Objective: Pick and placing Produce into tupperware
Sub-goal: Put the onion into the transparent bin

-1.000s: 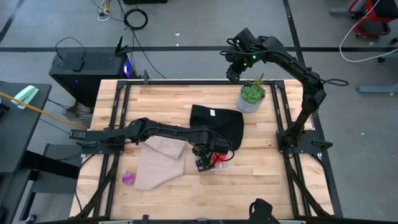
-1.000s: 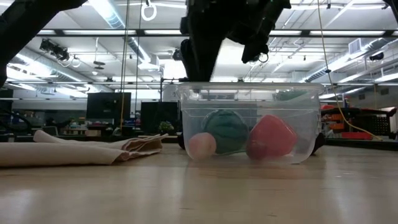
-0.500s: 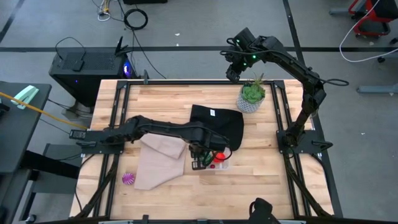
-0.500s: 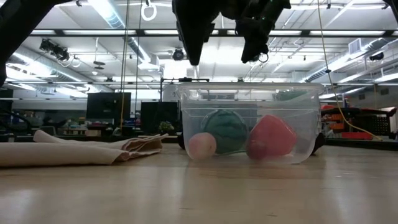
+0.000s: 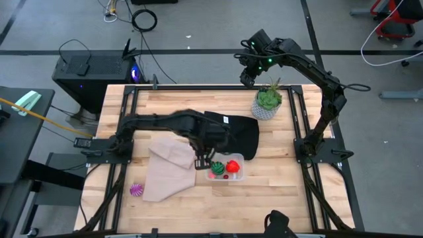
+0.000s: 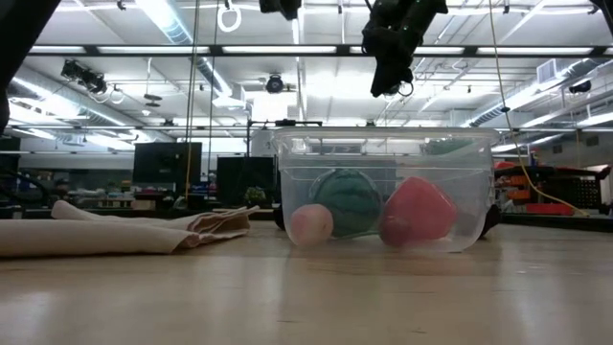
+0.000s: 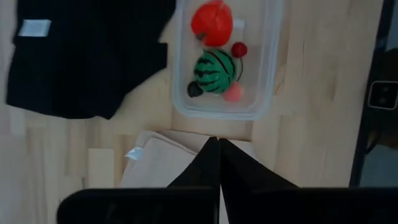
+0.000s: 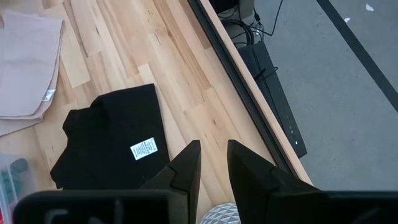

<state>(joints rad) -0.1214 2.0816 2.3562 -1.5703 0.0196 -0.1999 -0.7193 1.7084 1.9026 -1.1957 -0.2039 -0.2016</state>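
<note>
- Now the clear tupperware (image 5: 227, 168) sits on the wooden tabletop (image 5: 277, 192), just in front of the black cloth (image 5: 238, 132) and right of the beige cloth (image 5: 168, 172).
- Inside it lie the red piece (image 5: 232, 166) and the green striped ball (image 5: 217, 168), side by side; the left wrist view also shows a small dark red ball (image 7: 239, 49) and a small pink one (image 7: 233, 93) with them.
- In the low view the green ball (image 6: 347, 201) shows behind the pink ball (image 6: 311, 224), with the red piece (image 6: 418, 213) beside them, all resting on the container's floor.
- The purple ribbed ball (image 5: 137, 190) lies well apart, on the tabletop near the left front corner, just beside the beige cloth's edge.
- The left gripper (image 5: 200, 160) hangs above the beige cloth's right end, just left of the tupperware; in its wrist view its two fingers (image 7: 205, 171) are pressed together, tips meeting, holding nothing.
- The right gripper (image 5: 248, 78) waits at the tabletop's back edge, beside the potted plant (image 5: 268, 100); its fingers (image 8: 186, 167) stand a narrow gap apart and grasp nothing.
- A white label (image 5: 225, 119) shows on the black cloth.
</note>
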